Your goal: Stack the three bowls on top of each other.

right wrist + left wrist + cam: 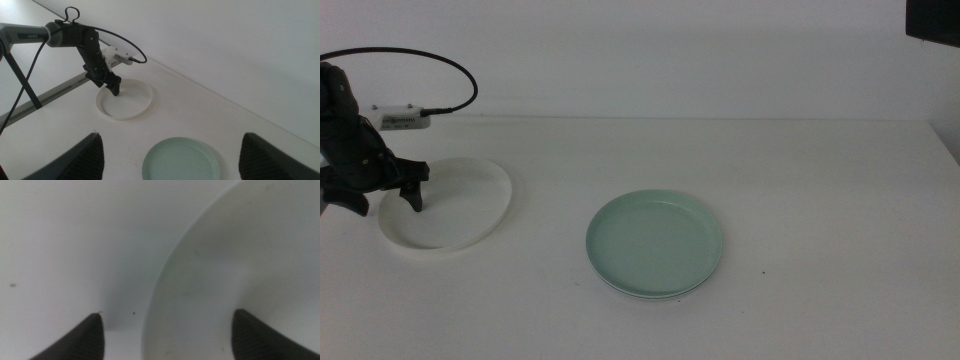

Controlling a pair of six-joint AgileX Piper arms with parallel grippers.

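At the table's left, the left gripper (390, 198) straddles the white bowl's (470, 205) rim, jaws apart. Mid-table sits the green bowl (655, 242) on another. The right gripper (170, 155), raised well back, is also spread.

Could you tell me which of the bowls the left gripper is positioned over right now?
The white shallow plastic bowl: the left gripper straddles its rim with jaws open, while the mint green plastic bowl sits apart mid-table, untouched.

Open table (820, 200) right of mint bowl (654, 243); left hand (386, 195) astride white bowl (450, 215) rim.
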